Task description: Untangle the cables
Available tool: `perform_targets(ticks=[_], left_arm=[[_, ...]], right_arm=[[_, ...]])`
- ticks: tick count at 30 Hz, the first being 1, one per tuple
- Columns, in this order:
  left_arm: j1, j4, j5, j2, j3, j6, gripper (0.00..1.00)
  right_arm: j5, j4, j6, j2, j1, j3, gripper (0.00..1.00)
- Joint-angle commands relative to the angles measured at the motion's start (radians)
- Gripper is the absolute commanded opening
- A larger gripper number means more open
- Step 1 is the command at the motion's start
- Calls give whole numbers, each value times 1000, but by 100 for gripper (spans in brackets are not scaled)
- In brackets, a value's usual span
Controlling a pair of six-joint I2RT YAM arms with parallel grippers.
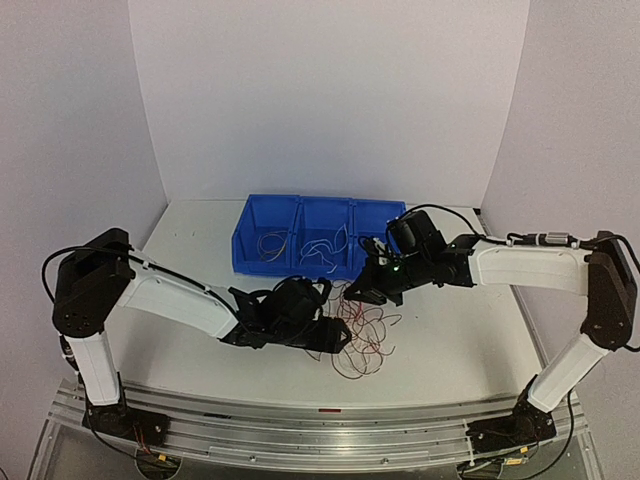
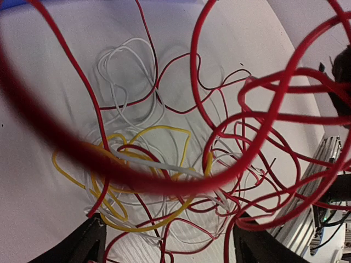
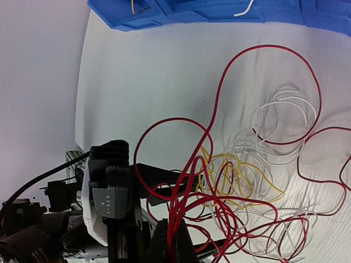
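Separation of the red strands from the heap is, as I judge it, the step in hand. The tangle [image 1: 360,332] lies on the white surface [image 1: 200,240] at the middle of the overhead view, just below the blue bin [image 1: 275,212], between my two wrists. A few loose strands lie inside the bin's compartments.

My right pincer [image 3: 171,244], at the bottom middle of its own view, is closed narrow on a bunch of red cables [image 3: 258,50]. They run up out of its tips and fan into wide loops across the frame. Under those loops the yellow cables [image 3: 241,183] and white cables [image 3: 285,104] are knotted together at the centre right.

My left pincer [image 2: 167,226] stands wide apart and holds nothing. Its two dark fingers [image 2: 82,244] sit at the lower left and lower right of its view, with the yellow and white knot on the surface between them. A thick blurred red loop crosses close before that camera. I cannot tell whether any strand brushes the fingers.

The next move, I think, calls for the left pincer to pin or take the yellow-and-white knot while the right draws its red bunch away. The pull should be slow, since the red loops thread through the others and could drag the whole heap along.
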Motion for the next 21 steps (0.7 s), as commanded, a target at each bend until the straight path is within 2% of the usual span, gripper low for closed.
perform_targets(ticks=[1, 2, 4, 7, 8, 11, 17, 21], left_arm=[[-5, -56, -113, 53, 72, -42, 69], [-6, -50, -119, 59, 74, -49, 65], [-6, -44, -135, 67, 75, -60, 48], [-6, -56, -174, 78, 81, -74, 11], [-6, -66, -192, 78, 84, -83, 2], [-6, -126, -278, 56, 82, -123, 0], [-4, -454, -517, -51, 71, -270, 0], [0, -589, -577, -126, 46, -352, 0]], right_arm=[[-4, 18, 17, -18, 2, -4, 0], [-3, 18, 17, -24, 2, -7, 0], [2, 18, 18, -33, 3, -16, 0], [2, 12, 13, -46, 3, -25, 0], [3, 1, 6, -51, 2, -27, 0], [66, -76, -53, -85, 1, -38, 0], [338, -388, -235, -172, 1, -40, 9], [393, -447, -287, -196, 0, -72, 10]])
